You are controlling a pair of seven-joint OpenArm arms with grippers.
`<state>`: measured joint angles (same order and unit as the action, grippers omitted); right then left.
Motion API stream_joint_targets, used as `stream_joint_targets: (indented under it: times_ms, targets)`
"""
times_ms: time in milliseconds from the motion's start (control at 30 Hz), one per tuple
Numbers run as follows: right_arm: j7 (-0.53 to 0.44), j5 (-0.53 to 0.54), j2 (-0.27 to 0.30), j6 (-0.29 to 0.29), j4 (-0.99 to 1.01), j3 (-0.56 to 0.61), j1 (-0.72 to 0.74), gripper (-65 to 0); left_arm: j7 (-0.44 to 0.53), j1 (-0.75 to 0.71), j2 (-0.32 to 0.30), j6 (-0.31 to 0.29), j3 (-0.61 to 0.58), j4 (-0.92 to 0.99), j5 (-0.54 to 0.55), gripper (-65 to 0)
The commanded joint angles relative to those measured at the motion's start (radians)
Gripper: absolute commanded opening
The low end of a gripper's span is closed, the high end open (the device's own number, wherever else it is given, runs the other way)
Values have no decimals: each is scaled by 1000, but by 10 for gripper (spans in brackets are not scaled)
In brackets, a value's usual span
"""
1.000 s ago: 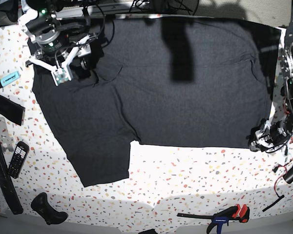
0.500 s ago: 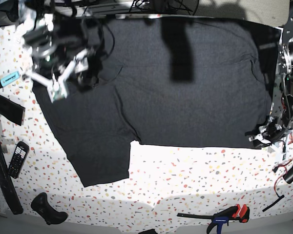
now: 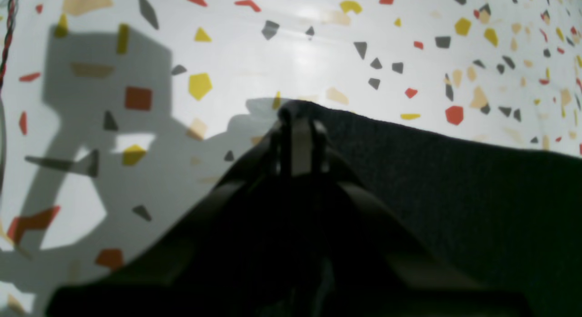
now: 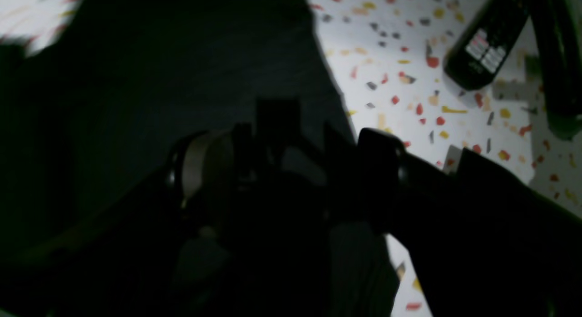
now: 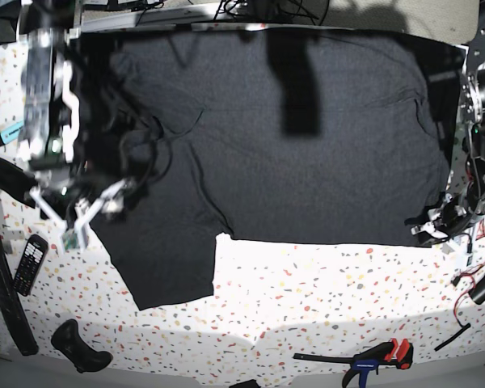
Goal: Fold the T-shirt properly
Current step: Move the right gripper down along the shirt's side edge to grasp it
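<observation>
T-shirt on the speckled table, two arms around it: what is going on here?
A two-armed robot is starting to fold a dark T-shirt spread flat on the terrazzo-patterned table. The left gripper has its jaws shut on the shirt's hem corner, at the base view's right edge. The right gripper, jaws open, hangs over the sleeve side and holds nothing. No fold is made yet. A remote control lies nearby.

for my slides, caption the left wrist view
Left tool shut on the dark charcoal fabric T-shirt's edge over the speckled white table.
</observation>
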<state>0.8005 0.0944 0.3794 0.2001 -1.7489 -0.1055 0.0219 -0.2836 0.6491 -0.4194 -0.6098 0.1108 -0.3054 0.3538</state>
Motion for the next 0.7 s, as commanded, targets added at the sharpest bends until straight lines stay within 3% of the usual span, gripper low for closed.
stream_joint_targets:
  times_ms: [0, 100, 400, 667]
  targets:
    - [-14, -4, 11, 2, 30, -6, 55, -239, -6, 21, -10, -5, 1, -10, -5, -650]
    - [13, -5, 12, 18, 192, -6, 174, -239, -6, 21, -10, -5, 1, -10, -5, -650]
    - [22, 14, 11, 169, 676, -6, 484, -239, 1, 21, -10, -5, 1, -10, -5, -650]
    - [42, 68, 11, 286, 856, -6, 532, -239, 1, 21, -10, -5, 1, -10, -5, -650]
